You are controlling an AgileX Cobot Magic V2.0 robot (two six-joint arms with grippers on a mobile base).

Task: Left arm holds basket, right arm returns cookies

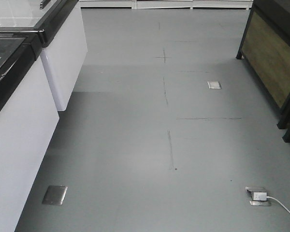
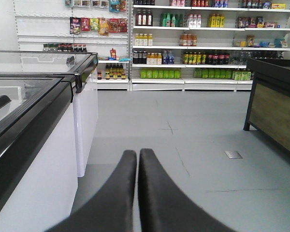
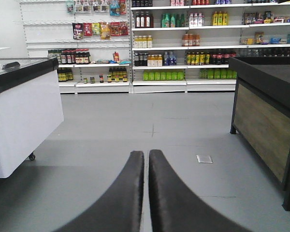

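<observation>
- Facing down a shop aisle, both wrist cameras were pointed across the grey floor [image 1: 135, 145] toward the stocked shelves [image 2: 193, 48] at the far end.
- The left gripper [image 2: 137, 154] was found with its jaws pressed together and nothing held; chest freezers [image 2: 43, 125] were noted close on its left.
- The right gripper [image 3: 146, 154] was likewise found closed up and empty, with a wood-panelled counter [image 3: 263, 121] on its right.
- Neither the basket nor the cookies could be located in any view; their position cannot be told.
- The task was judged not yet begun, as no hold on the basket had been established.
- The next move was judged to call for the basket to be found and both jaws to be opened before any grasp.
</observation>
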